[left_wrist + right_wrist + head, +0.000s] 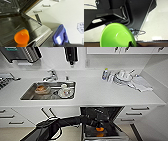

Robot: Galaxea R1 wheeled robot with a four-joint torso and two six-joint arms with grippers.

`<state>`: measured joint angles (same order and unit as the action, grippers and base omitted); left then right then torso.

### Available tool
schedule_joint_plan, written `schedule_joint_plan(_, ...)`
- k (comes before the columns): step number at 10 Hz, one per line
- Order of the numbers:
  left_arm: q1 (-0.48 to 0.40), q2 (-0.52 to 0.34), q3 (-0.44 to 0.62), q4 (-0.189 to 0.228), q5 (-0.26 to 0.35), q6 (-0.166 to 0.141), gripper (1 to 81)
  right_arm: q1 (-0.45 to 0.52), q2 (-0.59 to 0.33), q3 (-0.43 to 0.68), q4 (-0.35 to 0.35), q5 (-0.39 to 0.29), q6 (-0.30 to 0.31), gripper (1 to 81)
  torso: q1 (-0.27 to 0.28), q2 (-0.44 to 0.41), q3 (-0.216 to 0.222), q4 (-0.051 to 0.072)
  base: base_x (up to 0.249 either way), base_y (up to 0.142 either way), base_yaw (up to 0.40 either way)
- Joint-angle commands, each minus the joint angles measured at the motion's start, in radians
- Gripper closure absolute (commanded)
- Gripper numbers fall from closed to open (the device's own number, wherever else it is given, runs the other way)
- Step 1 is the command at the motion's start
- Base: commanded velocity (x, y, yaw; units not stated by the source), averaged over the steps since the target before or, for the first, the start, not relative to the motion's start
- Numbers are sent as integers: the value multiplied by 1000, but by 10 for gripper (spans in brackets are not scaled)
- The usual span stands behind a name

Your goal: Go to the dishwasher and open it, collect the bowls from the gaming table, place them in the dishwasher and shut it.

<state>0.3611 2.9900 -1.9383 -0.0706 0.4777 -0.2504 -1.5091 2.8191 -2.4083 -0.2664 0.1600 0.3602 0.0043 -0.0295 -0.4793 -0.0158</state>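
The dishwasher (101,122) stands open below the white counter (100,92), its door (105,133) folded down flat and its dark inside showing behind. The robot's left arm (67,122) comes in from the lower left of the head view and reaches over the lowered door, where the left gripper (99,126) is at an orange bowl (100,129); whether its fingers are pinching the bowl or spread cannot be told. In the left wrist view the orange bowl (21,37) sits tilted just above the door's shiny inner panel (32,26), with its reflection below it, and the steel edge of the door (43,35) runs beside it. White drawers with bar handles (46,5) lie past the door, and something blue (60,36) shows near the floor. In the right wrist view a green bowl (117,36) looms large and tilted, with a dark finger (131,44) over its rim, so the right gripper appears to be pinching the green bowl. On the counter, a steel sink (48,90) holds dishes beside a tap (51,75), and to the right stand a bottle (105,74), stacked crockery (123,77) and a cloth (141,84).
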Motion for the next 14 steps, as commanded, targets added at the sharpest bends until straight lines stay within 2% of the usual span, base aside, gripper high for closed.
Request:
schedule_joint_plan(1, -104, -9, 38, -24, 39, 7, 10, -9, -13, 6, -5, -65, 3, 811, 0, 0, 0, 0, 0, 0, 0)
schedule_joint_plan(2, -70, -52, 64, -24, 42, 8, 10, -3, -18, 11, -10, -65, 3, 811, 0, 0, 0, 0, 0, 0, 0)
schedule_joint_plan(4, -11, -294, 241, -6, 38, 20, 10, 26, -72, 85, -4, -65, 2, 811, 0, 0, 0, 0, 0, 0, 0)
schedule_joint_plan(5, 20, -430, 351, 26, 33, 25, 10, 39, -146, 218, -13, -56, -6, 811, 0, 0, 0, 0, 0, 0, 0)
schedule_joint_plan(6, 46, -529, 418, 38, 30, 25, 10, 55, -232, 357, -11, -34, -6, 811, 0, 0, 0, 0, 0, 0, 0)
schedule_joint_plan(8, 116, -709, 529, 43, 30, 26, 10, 98, -423, 638, -5, -25, -3, 811, 0, 0, 0, 0, 0, 0, 0)
schedule_joint_plan(10, 291, -775, 536, 63, 29, 34, 10, 167, -536, 777, 1, -33, 2, 811, 0, 0, 0, 0, 0, 0, 0)
schedule_joint_plan(11, 407, -775, 512, 101, 9, 39, 10, 213, -574, 829, 4, -34, 5, 811, 0, 0, 0, 0, 0, 0, 0)
schedule_joint_plan(13, 624, -739, 460, 176, -68, 40, 10, 328, -631, 924, 38, -46, 9, 811, 0, 0, 0, 0, 0, 0, 0)
schedule_joint_plan(14, 716, -697, 371, 206, -108, 40, 10, 391, -671, 989, 79, -86, 11, 811, 0, 0, 0, 0, 0, 0, 0)
